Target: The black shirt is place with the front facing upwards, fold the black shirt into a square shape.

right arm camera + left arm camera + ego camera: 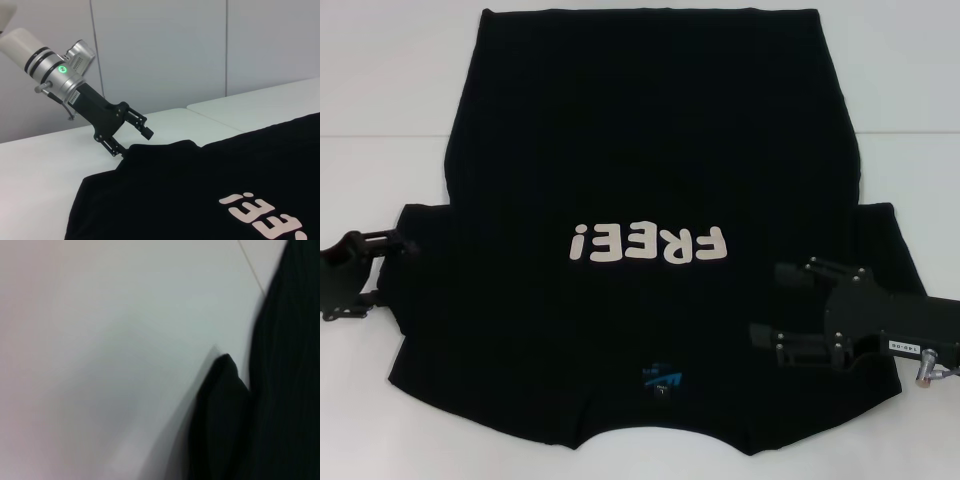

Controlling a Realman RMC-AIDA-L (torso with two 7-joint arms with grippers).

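The black shirt (650,150) lies flat and face up on the white table (380,100). Its white "FREE!" lettering (650,243) reads upside down to me, and the blue neck label (660,378) is at the near edge. My left gripper (388,272) is open at the tip of the shirt's left sleeve (220,410). The right wrist view shows this left gripper (134,143) with its jaws apart around the sleeve's edge. My right gripper (782,305) is open and hovers over the right sleeve and shoulder area of the shirt (200,190).
Bare white tabletop surrounds the shirt on the left, right and far sides. A seam in the table (252,270) runs past the left sleeve. A pale wall (200,50) stands behind the table on the left side.
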